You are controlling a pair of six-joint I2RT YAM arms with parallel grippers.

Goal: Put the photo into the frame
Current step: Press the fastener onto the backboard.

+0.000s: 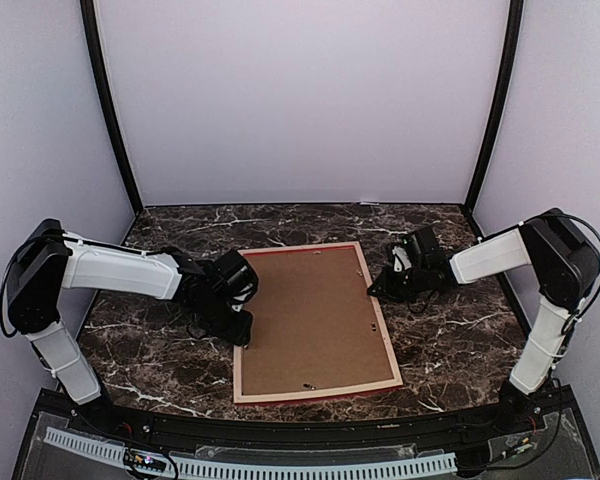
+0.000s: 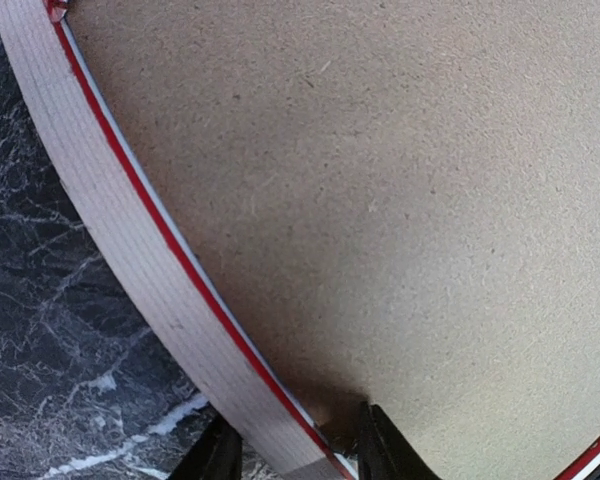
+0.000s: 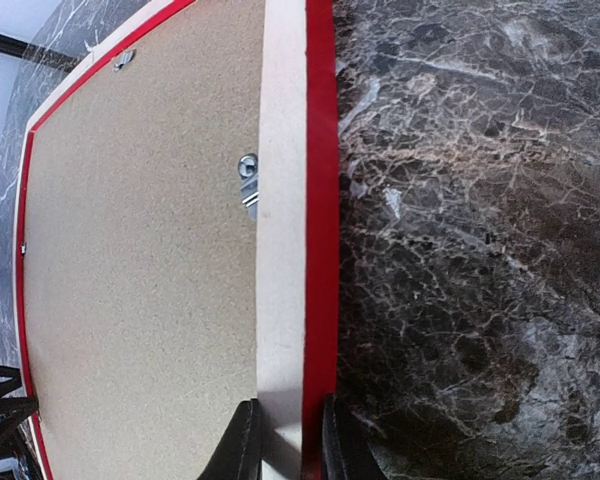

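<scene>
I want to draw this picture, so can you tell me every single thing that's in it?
frame: one, red with a pale back, lying face down mid-table
board: one, brown, filling the frame's back
clips: at least two, silver, at the board's edges
table: one, dark marble with white veins, under everything
walls: three, pale, around the table
photo: none in view
left arm: one, white and black, left of the frame
right arm: one, white and black, right of the frame
left gripper: one, black, a finger on each side of the frame's left rail
right gripper: one, black, clamped on the right rail
</scene>
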